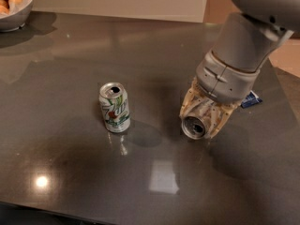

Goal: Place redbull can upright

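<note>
Roughly halfway, I'd say. Right of the 7up can (pixel 115 108), the gripper (pixel 200 120) has its jaws pinching the redbull can (pixel 193 127), which is tilted and maybe just off the table (pixel 70 172). Standing it up and letting go is left.

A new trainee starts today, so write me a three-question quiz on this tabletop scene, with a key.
1. True or false: the 7up can lies on its side on the table.
2. The end effector is low over the table's right part as pictured. What is it closed on? A) the 7up can B) the redbull can C) nothing
3. Fill in: the bowl stands at the table's far ____ corner as pictured.

Key: 1 false, it stands upright. 2 B, one round end of the can faces the camera. 3 left.
</note>
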{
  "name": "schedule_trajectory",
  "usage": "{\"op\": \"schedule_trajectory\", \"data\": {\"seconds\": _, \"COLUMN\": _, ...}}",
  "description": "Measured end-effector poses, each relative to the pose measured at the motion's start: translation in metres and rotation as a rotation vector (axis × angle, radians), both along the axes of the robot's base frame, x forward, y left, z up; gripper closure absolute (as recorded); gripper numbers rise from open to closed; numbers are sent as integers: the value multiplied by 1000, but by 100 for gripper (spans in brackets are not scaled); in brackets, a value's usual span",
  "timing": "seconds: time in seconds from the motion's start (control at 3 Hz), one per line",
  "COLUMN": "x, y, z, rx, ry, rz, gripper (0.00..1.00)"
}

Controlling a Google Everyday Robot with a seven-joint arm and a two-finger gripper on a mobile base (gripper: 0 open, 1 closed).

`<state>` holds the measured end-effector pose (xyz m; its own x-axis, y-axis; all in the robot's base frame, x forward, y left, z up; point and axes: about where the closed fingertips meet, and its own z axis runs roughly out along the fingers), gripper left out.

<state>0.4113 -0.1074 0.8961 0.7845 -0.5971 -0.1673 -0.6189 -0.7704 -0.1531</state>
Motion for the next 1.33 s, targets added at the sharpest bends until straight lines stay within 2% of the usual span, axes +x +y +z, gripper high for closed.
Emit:
{"op": "schedule_trajectory", "data": {"seconds": 0.33, "x": 0, "y": 13, "z": 18, "rx": 145, "ry": 114, "rz": -176, "gripper": 100}}
{"op": "schedule_trajectory", "data": {"seconds": 0.67, "x": 2, "y": 28, "z": 32, "rx": 289, "ry": 228, "rz": -321, "gripper": 100}}
{"op": "schedule_trajectory", "data": {"seconds": 1.33, "x": 2, "y": 46, "z": 45, "rx": 564, "ry": 447, "rz": -525, "gripper": 100}}
